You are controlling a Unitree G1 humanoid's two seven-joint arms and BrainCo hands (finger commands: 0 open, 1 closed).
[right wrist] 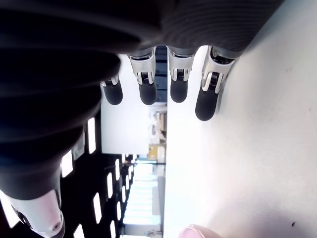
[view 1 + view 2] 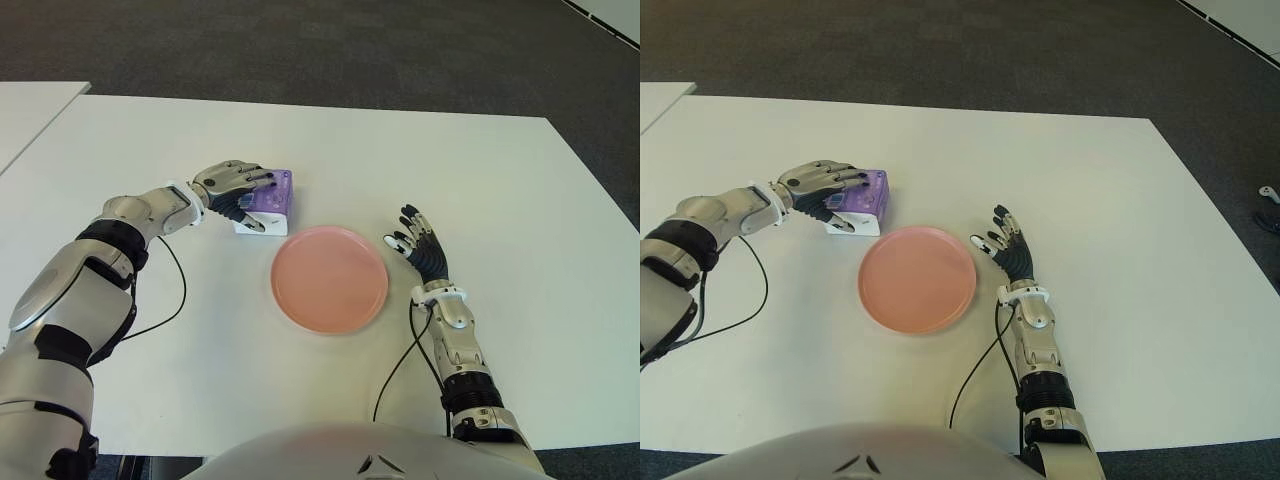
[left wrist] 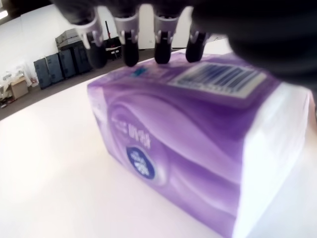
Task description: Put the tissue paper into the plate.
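A purple tissue pack [image 2: 278, 192] with white ends lies on the white table [image 2: 520, 220], just to the far left of the pink plate [image 2: 330, 279]. My left hand [image 2: 238, 188] is on the pack: its fingers [image 3: 163, 47] lie across the top and the thumb is open beside the near side. The left wrist view shows the pack [image 3: 198, 148] close up, still standing on the table. Nothing lies in the plate. To the right of the plate, my right hand [image 2: 418, 245] shows with its fingers [image 1: 178, 74] spread and nothing in them.
Black cables [image 2: 175, 300] trail from both wrists across the table toward me. Another white table's corner [image 2: 30, 110] shows at the far left. Dark carpet [image 2: 330, 50] lies beyond the far edge.
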